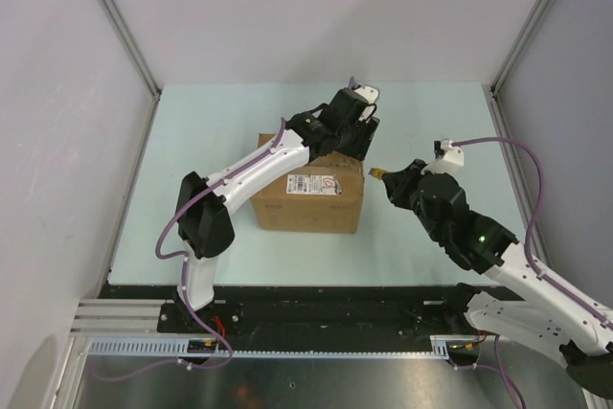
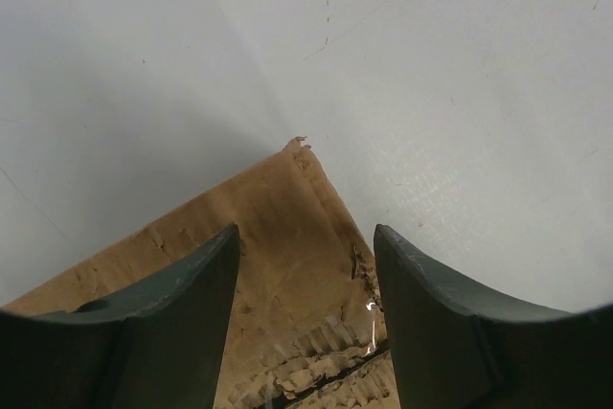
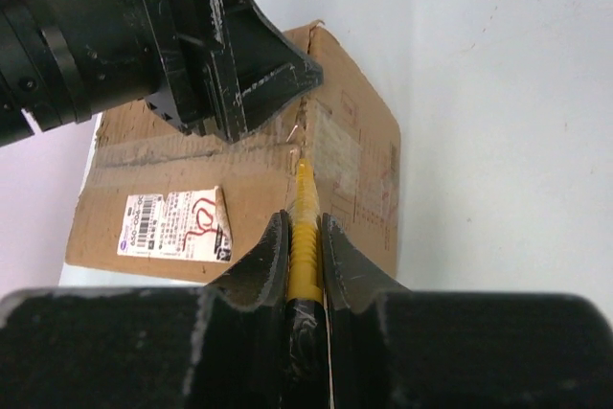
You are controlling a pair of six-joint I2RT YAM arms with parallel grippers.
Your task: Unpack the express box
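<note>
The express box [image 1: 306, 200] is a brown carton with its flaps shut, standing mid-table with a white label [image 1: 315, 183] bearing a red mark. My left gripper [image 1: 358, 133] is open and sits on the box's far right top corner; in the left wrist view the cardboard corner [image 2: 292, 227] lies between the fingers [image 2: 192, 304]. My right gripper [image 1: 391, 179] is shut on a yellow utility knife [image 3: 306, 222]. The knife's tip points at the top seam at the box's right edge [image 3: 299, 146]. The box [image 3: 249, 165] and label [image 3: 177, 225] show in the right wrist view.
The pale green table top [image 1: 421, 122] is walled by white panels at the back and sides. Metal posts [image 1: 120, 21] stand at the back corners. The arm bases sit on a black rail [image 1: 326, 308] along the near edge.
</note>
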